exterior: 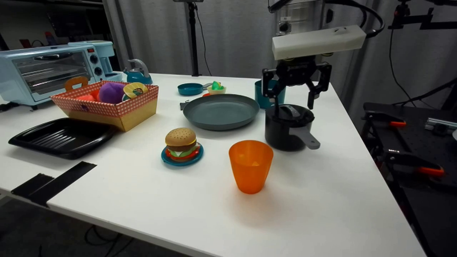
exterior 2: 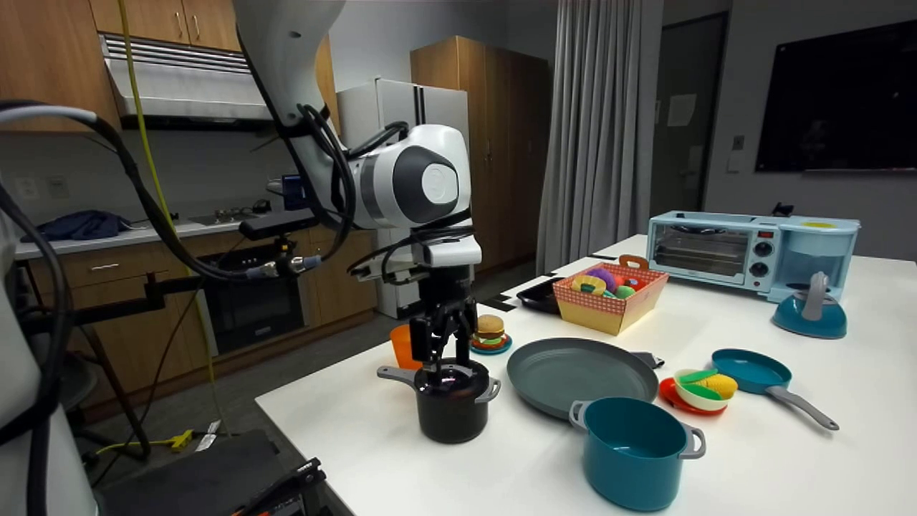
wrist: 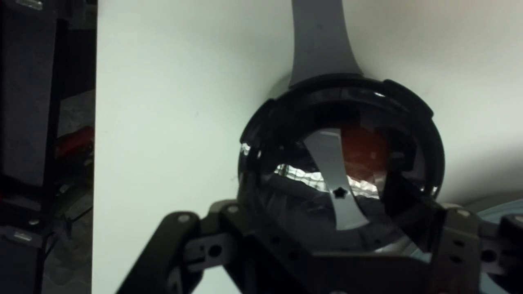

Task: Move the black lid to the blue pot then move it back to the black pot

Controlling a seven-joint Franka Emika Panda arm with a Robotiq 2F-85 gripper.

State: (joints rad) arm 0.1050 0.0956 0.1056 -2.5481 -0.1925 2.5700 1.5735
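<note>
Orange cup (exterior: 250,167) foremost; black lid (wrist: 308,183) on black pot (exterior: 276,135), gripper (exterior: 293,107) astride its handle

Contents, left to right as in an exterior view:
Toaster oven (exterior: 53,69), light blue.
Black tray (exterior: 60,137), ridged.
Basket (exterior: 141,110) of toy food (exterior: 113,92), check-trimmed.
Kettle (exterior: 137,76), teal.
Burger (exterior: 181,140), on a teal saucer (exterior: 175,163).
Grey pan (exterior: 221,111), broad and shallow.
Orange cup, as headed, upright.
Blue pot (exterior 2: 634,459), uncovered, behind the black pot.
Black pot, lidded, side handle (exterior: 305,138) toward the camera.
Gripper, fingers (exterior: 311,100) spread to either side of the lid's raised grey handle (wrist: 334,171); nothing held.

Handling. Step in hand, by judgement: taking the lid by its handle; outward leg or finished return cannot be told. Centre the handle between the fingers, turn slightly to suit its slant, close on the narrow waist, then raise straight and level until clear of the rim.

Marks. Gripper body: pale lettering (exterior: 298,67), seemingly ROBOTIQ. Toaster oven: red panel (exterior: 90,50), too small to read. Lid's handle: dark star (wrist: 340,192), seen in the wrist view.
</note>
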